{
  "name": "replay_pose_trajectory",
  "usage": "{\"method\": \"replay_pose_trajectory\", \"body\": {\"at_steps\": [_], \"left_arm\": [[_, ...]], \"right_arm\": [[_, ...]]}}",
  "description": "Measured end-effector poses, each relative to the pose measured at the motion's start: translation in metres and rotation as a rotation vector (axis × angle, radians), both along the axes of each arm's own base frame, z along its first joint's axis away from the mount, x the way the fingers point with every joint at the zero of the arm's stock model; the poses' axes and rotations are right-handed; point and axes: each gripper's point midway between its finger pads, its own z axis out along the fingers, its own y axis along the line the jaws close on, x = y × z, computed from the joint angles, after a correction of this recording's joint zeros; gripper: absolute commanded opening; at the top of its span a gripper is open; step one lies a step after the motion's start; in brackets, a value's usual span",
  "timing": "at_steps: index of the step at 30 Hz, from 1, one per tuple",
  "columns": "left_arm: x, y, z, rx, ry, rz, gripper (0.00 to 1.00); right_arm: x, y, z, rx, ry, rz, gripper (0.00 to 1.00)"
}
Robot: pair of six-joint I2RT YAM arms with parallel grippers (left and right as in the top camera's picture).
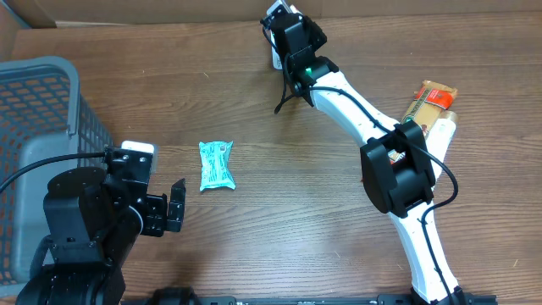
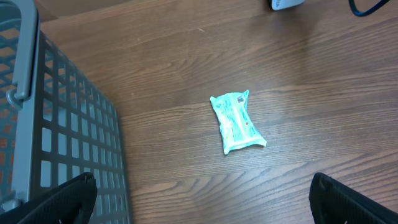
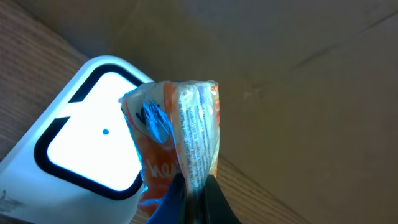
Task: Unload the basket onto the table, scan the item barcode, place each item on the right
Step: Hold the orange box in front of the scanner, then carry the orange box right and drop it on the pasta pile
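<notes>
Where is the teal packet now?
In the overhead view, the teal packet lies on the table, left of centre, just beyond the open left gripper.

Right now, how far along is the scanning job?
Done: the right gripper is shut on an orange packet, lifted off the table. In hand: it holds the packet in front of the lit scanner. Left: the teal packet lies untouched near the open left gripper, and more packs wait at the right.
</notes>
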Motion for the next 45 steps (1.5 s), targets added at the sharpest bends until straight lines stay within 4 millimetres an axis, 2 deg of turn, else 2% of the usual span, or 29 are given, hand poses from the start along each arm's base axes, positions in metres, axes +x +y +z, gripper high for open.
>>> {"method": "replay_pose_trajectory", "body": {"at_steps": [18, 23, 26, 29, 33, 36, 39, 42, 43, 45], "left_arm": [[0.000, 0.000, 0.000, 0.000, 0.000, 0.000, 1.00], [0.000, 0.000, 0.000, 0.000, 0.000, 0.000, 1.00], [0.000, 0.000, 0.000, 0.000, 0.000, 0.000, 1.00], [0.000, 0.000, 0.000, 0.000, 0.000, 0.000, 1.00], [0.000, 0.000, 0.000, 0.000, 0.000, 0.000, 1.00], [0.000, 0.000, 0.000, 0.000, 0.000, 0.000, 1.00], [0.000, 0.000, 0.000, 0.000, 0.000, 0.000, 1.00], [0.000, 0.000, 0.000, 0.000, 0.000, 0.000, 1.00], [0.000, 0.000, 0.000, 0.000, 0.002, 0.000, 1.00], [0.001, 0.000, -0.001, 0.000, 0.005, 0.000, 1.00]], "right_arm": [[-0.003, 0.000, -0.011, -0.037, 0.036, 0.020, 0.04], [-0.013, 0.003, -0.027, 0.008, 0.119, 0.034, 0.04], [-0.022, 0.005, -0.027, 0.071, 0.168, 0.037, 0.04], [-0.034, 0.002, -0.005, 0.156, 0.196, 0.024, 0.04], [-0.064, -0.006, 0.060, 0.318, 0.228, 0.023, 0.04], [-0.101, -0.008, 0.121, 0.480, 0.265, 0.072, 0.04], [-0.151, -0.011, 0.164, 0.620, 0.351, 0.115, 0.04], [-0.198, -0.022, 0.179, 0.704, 0.474, 0.098, 0.04], [-0.215, -0.030, 0.180, 0.733, 0.528, 0.063, 0.04], [-0.235, -0.044, 0.174, 0.769, 0.609, -0.022, 0.04]]}}
